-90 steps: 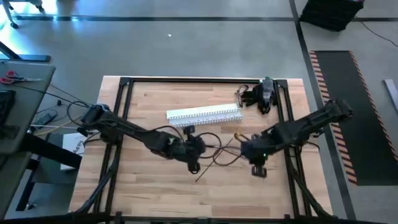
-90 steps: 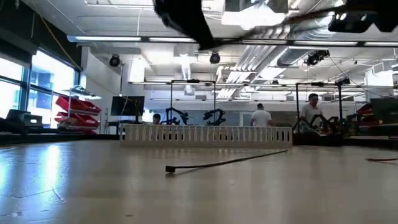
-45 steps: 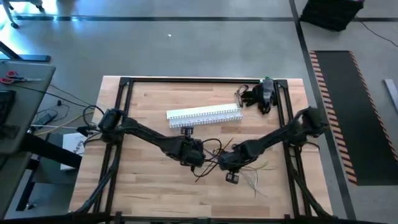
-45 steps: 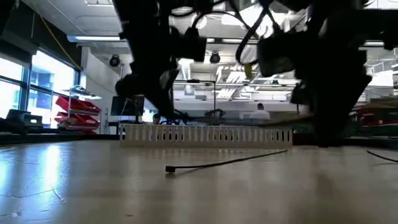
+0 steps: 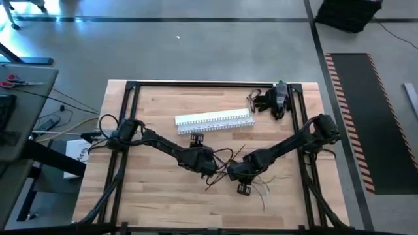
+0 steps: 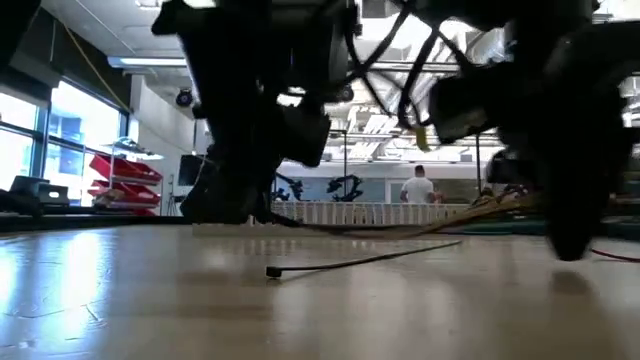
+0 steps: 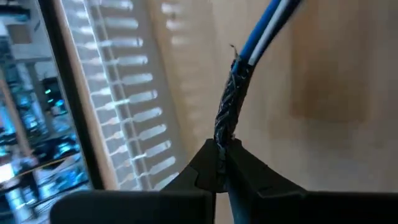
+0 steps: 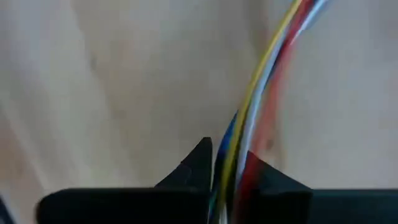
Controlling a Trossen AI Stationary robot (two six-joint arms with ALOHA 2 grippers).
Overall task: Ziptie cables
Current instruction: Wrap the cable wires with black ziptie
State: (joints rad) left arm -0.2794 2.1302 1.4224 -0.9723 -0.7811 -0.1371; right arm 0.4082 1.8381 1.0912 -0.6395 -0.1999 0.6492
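A light wooden butcher-block table (image 5: 157,196) with a black metal frame carries a long white slotted plastic channel (image 5: 214,120) toward twelve o'clock. A thin black zip tie (image 6: 360,260) lies near the centre. Loose thin wires (image 5: 264,186) trail toward five o'clock.

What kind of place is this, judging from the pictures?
Probably a robotics lab or workshop: a wooden table inside a dark frame, more robot arms on benches behind, and people working under open ceiling pipes.

No text, label, brand or number reads legibly anywhere, as far as these views allow
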